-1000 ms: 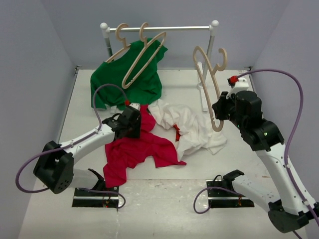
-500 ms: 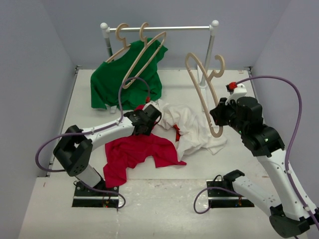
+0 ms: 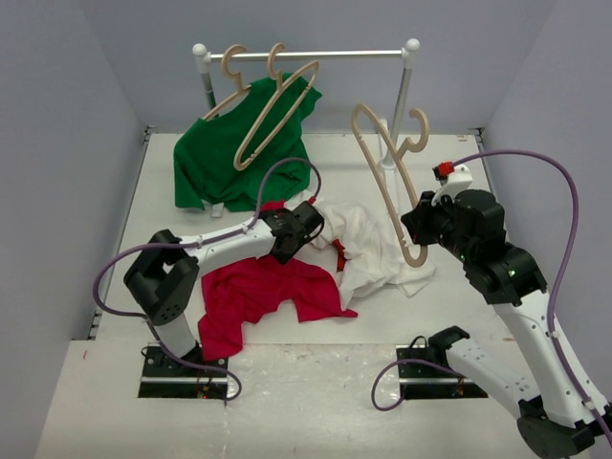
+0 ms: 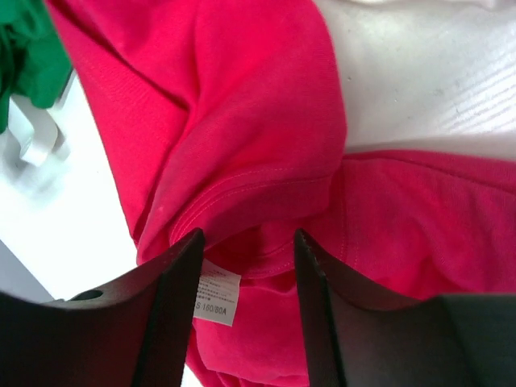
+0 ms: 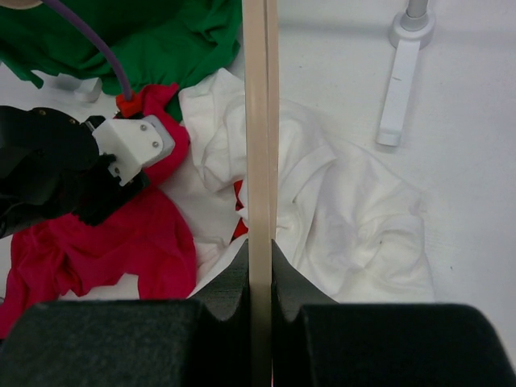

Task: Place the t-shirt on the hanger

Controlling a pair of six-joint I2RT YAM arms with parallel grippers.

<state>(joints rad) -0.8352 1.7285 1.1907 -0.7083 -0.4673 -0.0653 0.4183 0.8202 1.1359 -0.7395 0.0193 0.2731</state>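
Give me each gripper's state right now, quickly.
Left gripper: open, jaws spread over the collar of the red t-shirt.
Right gripper: shut on the wooden hanger.

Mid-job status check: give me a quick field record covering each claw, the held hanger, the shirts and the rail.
left claw: open, low over red t-shirt, by its size label
right claw: shut on wooden hanger, held above white t-shirt
green t-shirt: back left, beneath the rail
rail: two more hangers hooked on it
task state: no shirt on the held hanger
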